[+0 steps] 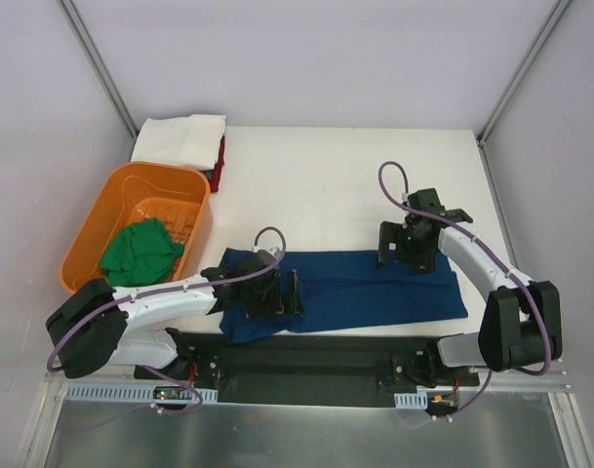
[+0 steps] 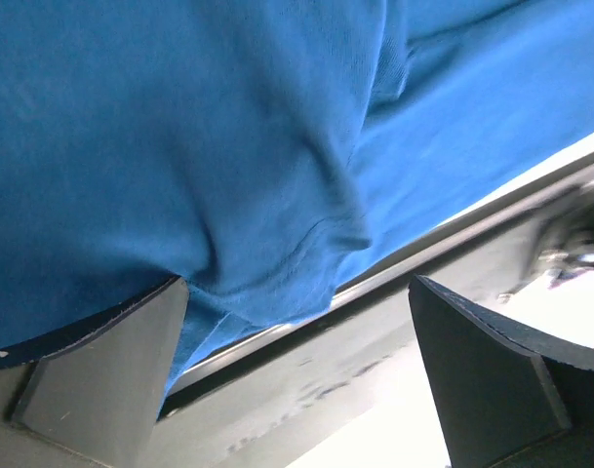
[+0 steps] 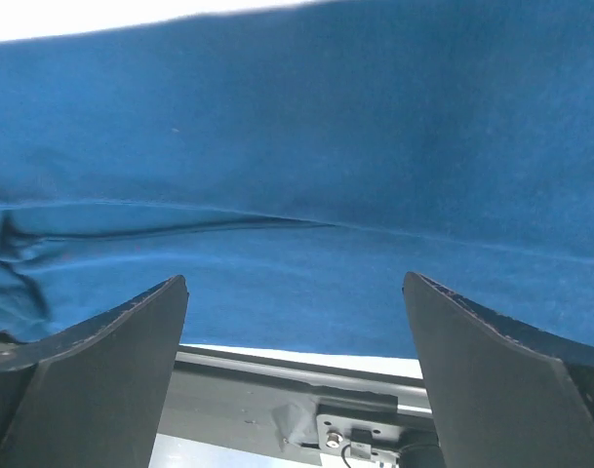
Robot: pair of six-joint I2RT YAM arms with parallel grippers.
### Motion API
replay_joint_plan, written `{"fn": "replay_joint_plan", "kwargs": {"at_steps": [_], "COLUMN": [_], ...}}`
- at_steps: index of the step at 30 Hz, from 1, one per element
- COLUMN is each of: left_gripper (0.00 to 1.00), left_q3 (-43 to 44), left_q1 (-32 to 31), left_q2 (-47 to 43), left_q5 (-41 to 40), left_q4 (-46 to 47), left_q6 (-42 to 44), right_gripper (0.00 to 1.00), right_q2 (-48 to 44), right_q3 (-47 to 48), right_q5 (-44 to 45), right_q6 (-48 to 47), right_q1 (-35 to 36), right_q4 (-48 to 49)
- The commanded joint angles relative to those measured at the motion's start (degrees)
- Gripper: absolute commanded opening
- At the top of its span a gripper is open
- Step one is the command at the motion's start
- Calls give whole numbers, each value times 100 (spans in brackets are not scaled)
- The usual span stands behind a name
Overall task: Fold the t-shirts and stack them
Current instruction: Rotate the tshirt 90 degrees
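Left claw [image 1: 280, 292] and right claw [image 1: 399, 252], both spread empty, are hovering over a lengthwise-folded navy blue cloth t-shirt [image 1: 365, 292] lying at the near edge of the white table [image 1: 345, 175], probably needing regrasping for crosswise folding.

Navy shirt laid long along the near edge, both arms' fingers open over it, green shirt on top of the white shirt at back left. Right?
Not quite. The green shirt is bunched inside the orange tub, not on top of the white shirt at back left. The top view shows this. The rest holds.
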Motion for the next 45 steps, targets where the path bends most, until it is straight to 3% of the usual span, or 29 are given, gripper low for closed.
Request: {"fn": "replay_joint_plan", "kwargs": {"at_steps": [1,7,14,18,20,32,38,42,45], "left_gripper": [99,99,99,99,99,99,99,99,99], "left_q3": [-410,458,2626,4122,4527,3599,2905,2701,2911], "left_q1": [571,1450,2215,2409,2418,2418,2409,2409,2409], "left_q2": [254,1369,3153,4110,4148,1741,862,860,1273], "left_q5": [516,991,1799,2072,2151,1203,1000,982,869], "left_q4": [962,946,823,-17,-161,-907,-1014,-1005,-996], "left_q6": [27,940,1819,2215,2347,2770,2410,2251,2102], "right_gripper": [97,97,97,97,97,97,97,97,97], "right_q2": [-21,-4,-48,-205,-337,-847,-970,-1181,-1138], "right_q3": [-59,187,249,223,197,3,-181,-584,-656], "right_q5": [302,644,1093,1207,1277,1427,1129,-272,-744], "right_q6": [-18,-88,-141,-123,-123,0,228,369,404], "right_q1": [65,65,48,56,56,-23,-514,-1251,-1543], "right_q4": [73,-67,-129,-102,-59,144,258,731,820]}}
